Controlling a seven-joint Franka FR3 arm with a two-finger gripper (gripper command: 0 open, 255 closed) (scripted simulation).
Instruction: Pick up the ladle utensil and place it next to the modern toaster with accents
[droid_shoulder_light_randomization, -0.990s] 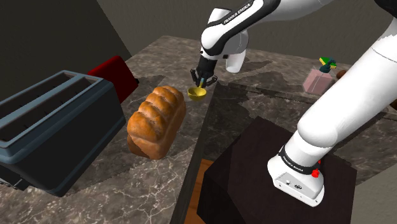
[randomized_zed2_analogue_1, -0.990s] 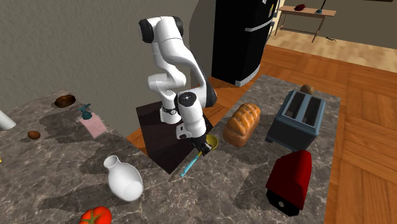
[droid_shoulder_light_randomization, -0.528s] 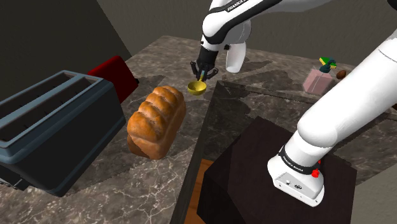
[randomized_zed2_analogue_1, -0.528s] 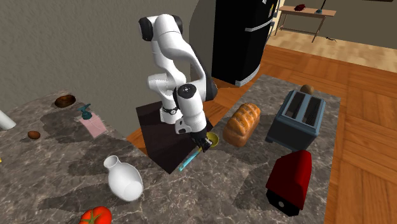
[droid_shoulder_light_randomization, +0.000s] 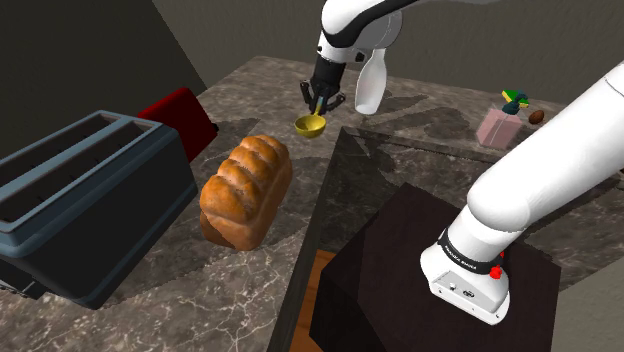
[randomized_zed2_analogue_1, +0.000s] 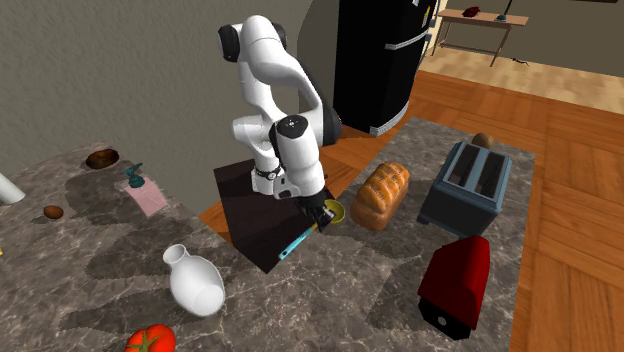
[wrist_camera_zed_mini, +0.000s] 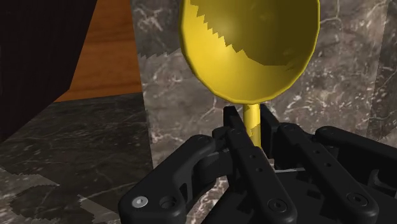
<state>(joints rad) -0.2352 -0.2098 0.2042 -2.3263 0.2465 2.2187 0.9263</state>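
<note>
Half done: ladle in the grip, toaster yet to reach

Marble counter (droid_shoulder_light_randomization: 215, 300) below, with the big blue-grey toaster (droid_shoulder_light_randomization: 85, 205) at the shoulder view's left. The bread loaf (droid_shoulder_light_randomization: 245, 190) sits beside it and the red toaster (droid_shoulder_light_randomization: 180, 115) behind. Whichever toaster is meant, both lie well apart from the gripper (droid_shoulder_light_randomization: 323, 102). Its black fingers are clamped on the thin stem of the yellow-bowled ladle (droid_shoulder_light_randomization: 310, 125), which looks clear of the counter. Pickup done, I'd say; the carry across and the set-down are left.

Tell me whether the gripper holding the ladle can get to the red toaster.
Probably yes: the gripper holds the ladle, and bare counter lies between it and the red toaster; the bread loaf sits aside.
</note>
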